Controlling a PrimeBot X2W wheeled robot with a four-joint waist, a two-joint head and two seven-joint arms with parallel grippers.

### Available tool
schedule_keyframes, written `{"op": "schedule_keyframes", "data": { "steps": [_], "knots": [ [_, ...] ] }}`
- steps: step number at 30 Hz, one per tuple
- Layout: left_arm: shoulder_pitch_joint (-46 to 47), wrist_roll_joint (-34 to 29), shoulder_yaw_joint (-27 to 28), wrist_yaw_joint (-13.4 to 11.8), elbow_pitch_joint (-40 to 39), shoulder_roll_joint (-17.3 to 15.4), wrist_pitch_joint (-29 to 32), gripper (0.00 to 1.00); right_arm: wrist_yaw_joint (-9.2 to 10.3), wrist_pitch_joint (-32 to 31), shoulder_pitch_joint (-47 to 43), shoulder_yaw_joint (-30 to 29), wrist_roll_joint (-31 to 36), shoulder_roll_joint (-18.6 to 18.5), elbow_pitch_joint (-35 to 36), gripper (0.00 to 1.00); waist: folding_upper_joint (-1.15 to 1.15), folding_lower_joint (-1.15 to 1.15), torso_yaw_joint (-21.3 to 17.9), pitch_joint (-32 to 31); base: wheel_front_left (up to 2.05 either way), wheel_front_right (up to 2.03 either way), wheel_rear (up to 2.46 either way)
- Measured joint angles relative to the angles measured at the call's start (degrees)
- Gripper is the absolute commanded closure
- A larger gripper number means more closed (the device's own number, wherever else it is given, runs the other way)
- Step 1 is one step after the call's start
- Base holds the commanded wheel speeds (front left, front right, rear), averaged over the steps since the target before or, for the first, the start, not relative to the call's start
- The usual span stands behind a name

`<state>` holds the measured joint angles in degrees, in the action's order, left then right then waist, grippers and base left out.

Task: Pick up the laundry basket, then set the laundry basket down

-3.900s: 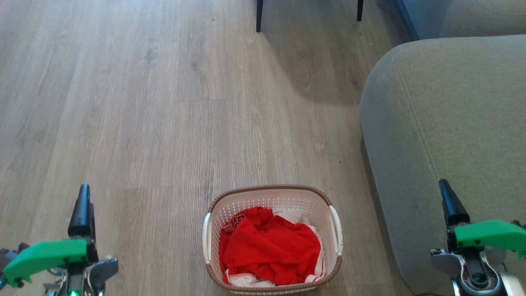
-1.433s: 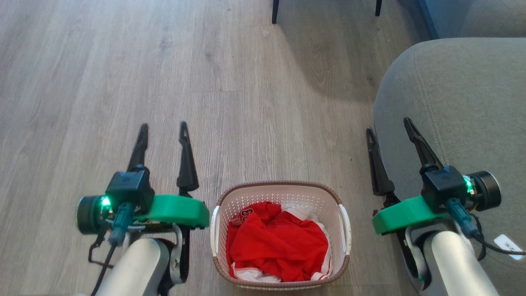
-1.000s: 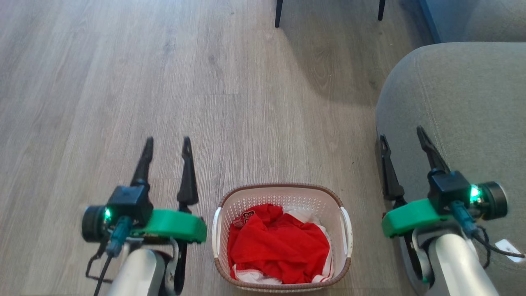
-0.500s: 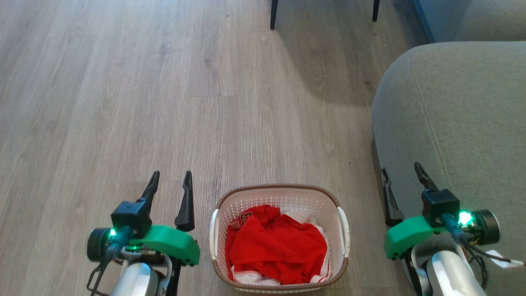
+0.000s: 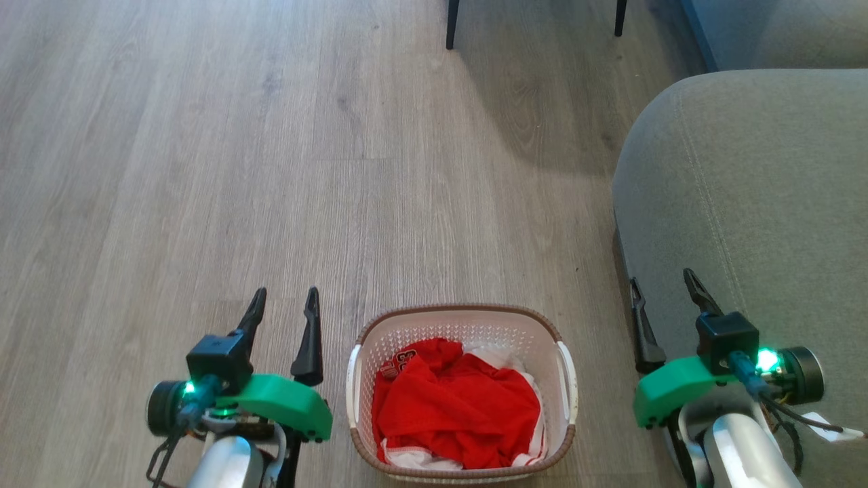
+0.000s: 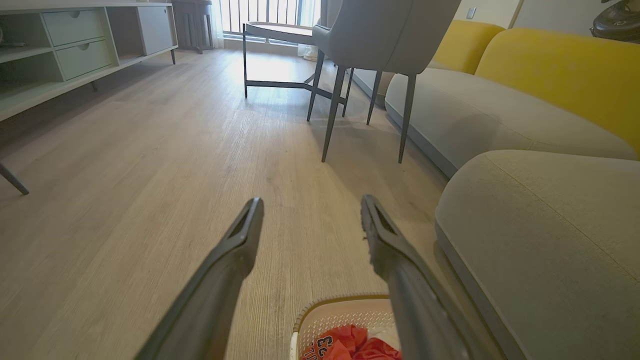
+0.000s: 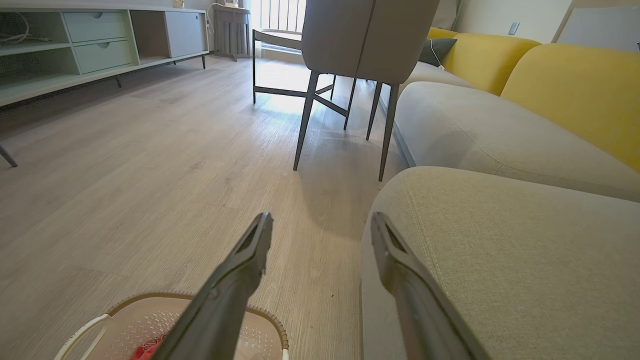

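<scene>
The laundry basket (image 5: 380, 329) stands on the wood floor near the bottom of the head view, white perforated plastic with a brown rim, white side handles and red and white clothes inside. My left gripper (image 5: 285, 302) hovers open just left of it, fingers pointing forward, nothing between them. On the other side, my right gripper (image 5: 663, 282) is open and empty, level with the basket's far end, next to the sofa. The basket's far rim (image 6: 320, 306) peeks in below the left fingers (image 6: 240, 240), and its right end (image 7: 120, 307) shows under the right fingers (image 7: 250, 255).
A grey sofa seat (image 5: 759, 203) rises close on the right, almost touching the right gripper. A chair with dark legs (image 6: 332, 110) and a low table stand ahead, a pale media cabinet (image 6: 60, 45) at far left. Open floor (image 5: 237, 169) stretches ahead and left.
Both arms swung in beside the basket with fingers open. In the last half second almost nothing has moved.
</scene>
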<state>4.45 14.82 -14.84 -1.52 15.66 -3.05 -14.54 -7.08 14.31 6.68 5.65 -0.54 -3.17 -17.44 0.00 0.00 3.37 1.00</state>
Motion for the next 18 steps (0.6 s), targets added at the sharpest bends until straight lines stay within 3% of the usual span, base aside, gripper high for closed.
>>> {"op": "schedule_keyframes", "data": {
  "steps": [18],
  "knots": [
    [0.2,0.9,-1.3,0.5,1.8,0.0,0.0,0.0,0.0,0.0,0.2,-0.2,1.5,0.0,0.2,0.0,0.0,0.0,-0.3,1.8,0.0,0.0,0.0]
  ]
}}
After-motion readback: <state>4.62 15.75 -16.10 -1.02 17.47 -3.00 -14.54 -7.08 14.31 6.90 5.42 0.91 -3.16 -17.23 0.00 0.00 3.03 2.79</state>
